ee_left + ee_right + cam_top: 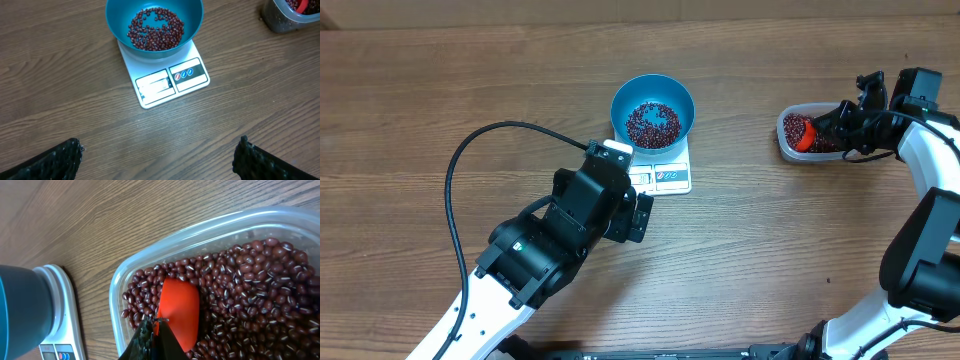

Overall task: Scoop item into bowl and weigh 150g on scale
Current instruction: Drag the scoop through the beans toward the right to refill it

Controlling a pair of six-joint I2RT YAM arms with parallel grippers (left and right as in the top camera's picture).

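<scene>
- Overhead: the red scoop point(803, 133) sits in the clear tub point(783, 142), well to the right of the blue bowl point(653, 110) on the white scale point(665, 178). The right gripper point(832, 125) is nearer.
- Left wrist: the left gripper point(157, 160) is spread wide and holds nothing.
- Right wrist: closed jaws pinch the scoop in the beans point(260, 295). The bowl lies to its left.

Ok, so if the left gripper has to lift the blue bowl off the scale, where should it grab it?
Probably the rim of the blue bowl on the side nearest the open left gripper, from above, one finger inside, one outside. The bowl looks too wide to span, and the beans sit central, leaving that wall bare.
</scene>
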